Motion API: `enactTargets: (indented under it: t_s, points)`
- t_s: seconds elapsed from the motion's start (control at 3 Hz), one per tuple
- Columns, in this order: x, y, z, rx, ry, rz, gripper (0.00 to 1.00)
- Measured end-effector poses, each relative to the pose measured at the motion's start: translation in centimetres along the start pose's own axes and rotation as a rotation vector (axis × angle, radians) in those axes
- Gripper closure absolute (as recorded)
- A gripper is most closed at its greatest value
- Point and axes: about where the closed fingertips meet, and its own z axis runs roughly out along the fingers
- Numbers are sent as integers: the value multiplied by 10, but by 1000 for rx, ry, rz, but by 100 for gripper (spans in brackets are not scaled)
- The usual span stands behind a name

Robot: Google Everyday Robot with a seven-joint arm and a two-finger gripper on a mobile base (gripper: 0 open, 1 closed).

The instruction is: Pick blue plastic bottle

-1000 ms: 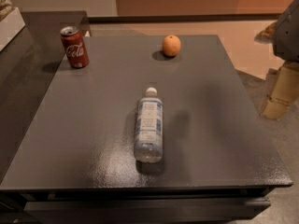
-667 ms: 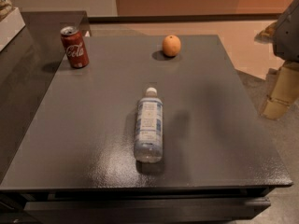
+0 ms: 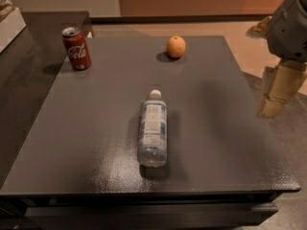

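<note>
The blue plastic bottle (image 3: pixel 153 128) lies on its side near the middle of the dark grey table (image 3: pixel 96 128), with its white cap pointing away and its white-and-blue label facing up. My gripper (image 3: pixel 277 92), beige below a grey wrist, hangs off the table's right edge, well to the right of the bottle and not touching it.
A red cola can (image 3: pixel 76 48) stands upright at the table's far left. An orange (image 3: pixel 176 46) sits at the far middle. A lower dark surface (image 3: pixel 24 75) adjoins the table on the left. Floor lies beyond the right edge.
My gripper has shifted slightly to the left, toward the table's right edge. The bottle, can and orange have not moved.
</note>
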Motion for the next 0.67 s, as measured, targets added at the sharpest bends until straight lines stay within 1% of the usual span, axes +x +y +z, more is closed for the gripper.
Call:
enactTargets:
  t_s: [0.33, 0.67]
  points:
    - [-42, -4, 15, -1, -62, -207, 0]
    - [-84, -4, 33, -12, -106, -451, 0]
